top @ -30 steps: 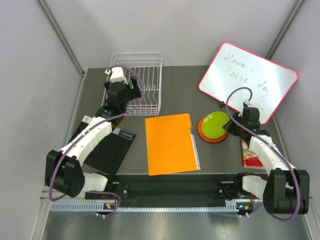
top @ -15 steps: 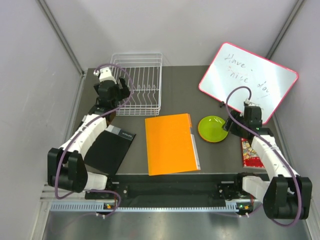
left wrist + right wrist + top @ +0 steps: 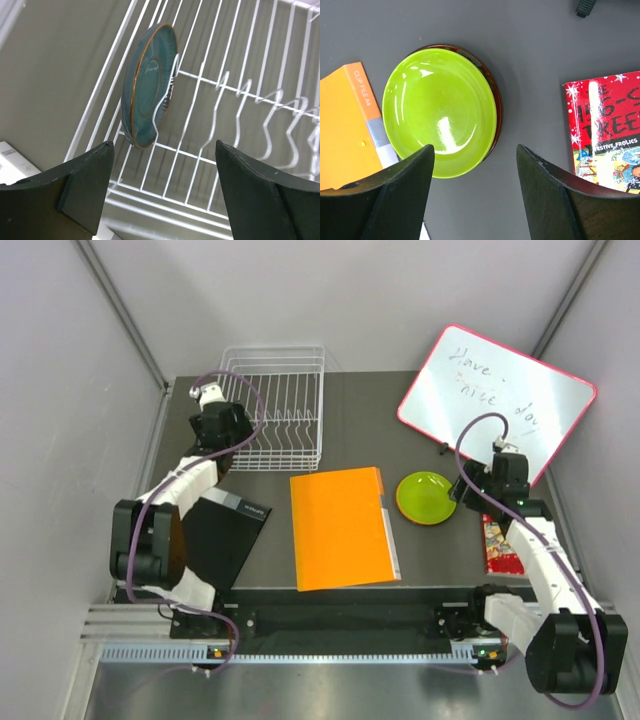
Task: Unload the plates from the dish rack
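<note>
The dark teal plate [image 3: 147, 92] stands on edge between prongs at the left end of the white wire dish rack [image 3: 285, 390] [image 3: 235, 100]. My left gripper [image 3: 162, 187] [image 3: 228, 430] is open and empty, just short of the plate at the rack's left side. The lime green plate [image 3: 424, 497] [image 3: 440, 112] lies flat on the table on top of the dark red plate, whose rim [image 3: 497, 107] alone shows. The orange plate is hidden. My right gripper [image 3: 475, 192] [image 3: 468, 488] is open and empty, above the table just right of the stack.
An orange folder [image 3: 340, 527] lies mid-table. A black notebook [image 3: 225, 535] lies at the left. A red book [image 3: 500, 545] [image 3: 607, 130] lies right of the plates. A pink-framed whiteboard [image 3: 495, 400] leans at the back right.
My left gripper has drawn left from inside the rack to its left edge. The green plate has settled flat on the stack, and my right gripper has backed off to the right.
</note>
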Controlling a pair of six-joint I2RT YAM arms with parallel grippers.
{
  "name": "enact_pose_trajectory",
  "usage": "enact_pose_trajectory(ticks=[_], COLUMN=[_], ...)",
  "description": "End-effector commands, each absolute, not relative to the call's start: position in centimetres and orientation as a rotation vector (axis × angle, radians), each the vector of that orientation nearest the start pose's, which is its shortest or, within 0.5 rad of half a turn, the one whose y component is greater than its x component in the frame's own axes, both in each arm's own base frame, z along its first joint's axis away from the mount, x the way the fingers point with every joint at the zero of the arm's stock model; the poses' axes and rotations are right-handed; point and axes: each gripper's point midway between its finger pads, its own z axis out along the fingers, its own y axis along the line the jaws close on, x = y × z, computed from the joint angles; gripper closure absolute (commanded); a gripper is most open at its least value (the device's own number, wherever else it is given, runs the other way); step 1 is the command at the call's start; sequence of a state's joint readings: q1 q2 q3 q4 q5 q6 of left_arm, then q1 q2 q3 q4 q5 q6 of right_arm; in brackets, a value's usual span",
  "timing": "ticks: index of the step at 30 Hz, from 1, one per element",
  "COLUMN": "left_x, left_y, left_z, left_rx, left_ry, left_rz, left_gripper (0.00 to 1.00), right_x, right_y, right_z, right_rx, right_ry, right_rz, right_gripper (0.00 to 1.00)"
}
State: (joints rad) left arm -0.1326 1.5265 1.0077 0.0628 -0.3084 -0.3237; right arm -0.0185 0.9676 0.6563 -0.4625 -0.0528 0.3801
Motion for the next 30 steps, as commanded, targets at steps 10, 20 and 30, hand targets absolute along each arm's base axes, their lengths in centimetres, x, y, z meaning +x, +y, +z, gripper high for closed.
enact_pose_trajectory(ticks=[10, 20, 30], left_x=[50.8, 51.7, 51.7], left_y=[0.2, 0.5, 0.3], left_z=[16.5, 14.0, 13.1], left_rx=[-0.501, -0.501, -0.481], left_ry=[1.855, 1.890, 1.901], left_rz=[0.045, 0.050, 0.021], left_gripper=[0.21, 0.55, 1.00], right_x=[29.1, 29.7, 29.7], right_y=[1.7, 1.8, 1.8], right_z=[11.6, 10.0, 9.5], right_rx=[0.405, 0.400, 0.398], right_ry=[2.304, 2.352, 2.360], right_rz=[0.225, 0.225, 0.221], right_gripper=[0.33, 0.33, 0.33])
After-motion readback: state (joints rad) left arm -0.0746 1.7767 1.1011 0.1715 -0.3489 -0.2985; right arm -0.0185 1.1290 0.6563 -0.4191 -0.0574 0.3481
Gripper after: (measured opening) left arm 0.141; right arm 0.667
